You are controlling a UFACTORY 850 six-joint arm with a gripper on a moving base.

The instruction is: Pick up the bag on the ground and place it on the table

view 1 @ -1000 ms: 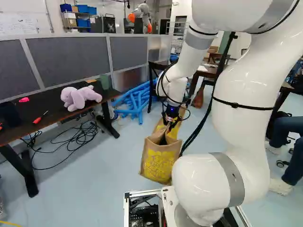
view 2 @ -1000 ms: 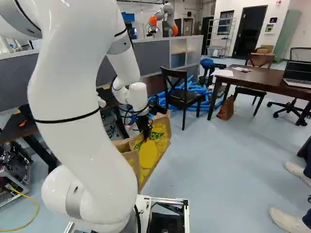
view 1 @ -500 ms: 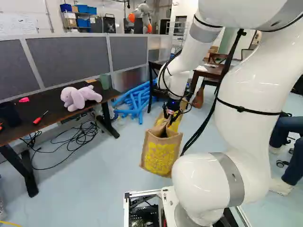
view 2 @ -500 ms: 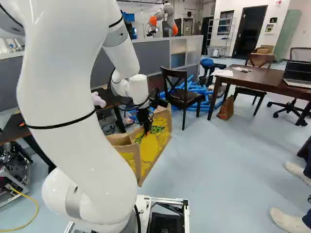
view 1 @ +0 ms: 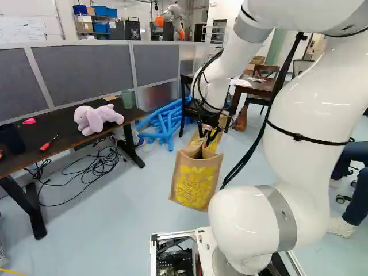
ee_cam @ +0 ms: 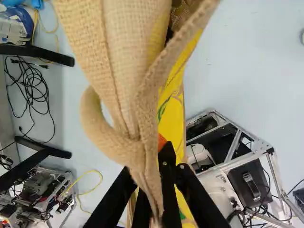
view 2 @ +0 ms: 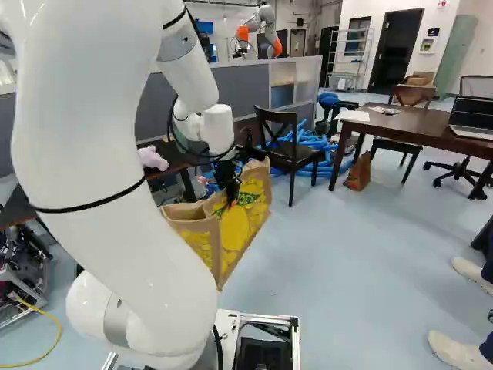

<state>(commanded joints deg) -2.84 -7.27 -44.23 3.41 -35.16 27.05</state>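
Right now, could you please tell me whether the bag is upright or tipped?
Upright: the bag has its mouth upward, beneath the gripper.

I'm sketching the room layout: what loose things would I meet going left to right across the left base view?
Dark container → small pink item → red-handled screwdriver → plush rabbit → green cup → blue tubes → burlap bag → small brown bag.

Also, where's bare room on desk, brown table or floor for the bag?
Desk: between bunny, pink piece and red-handled tool; maybe tight for the bag.
Brown table: between papers and laptop.
Floor: wide patch between bag and brown table.
Crowded: around bunny and green cup; cables under desk.
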